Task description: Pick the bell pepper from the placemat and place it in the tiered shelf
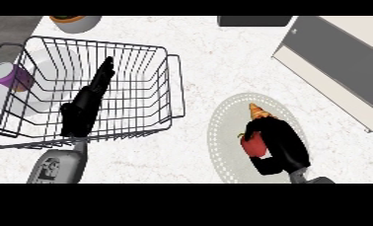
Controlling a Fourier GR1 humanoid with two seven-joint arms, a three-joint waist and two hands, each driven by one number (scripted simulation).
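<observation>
Left of frame: black wire basket (157, 92) on the white counter (204, 47). The left hand (82, 111) shows over it, fingers straight, pointing up-frame. Lower right: the right hand (282, 143) is curled round the red bell pepper (252, 147), over the oval grey placemat (224, 131). An orange item (255, 110) lies just above that hand. Whether the pepper touches the mat cannot be told.

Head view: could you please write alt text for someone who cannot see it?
The right robot hand curls round a red pepper on a round placemat. The left robot hand is open over a wire basket.
</observation>
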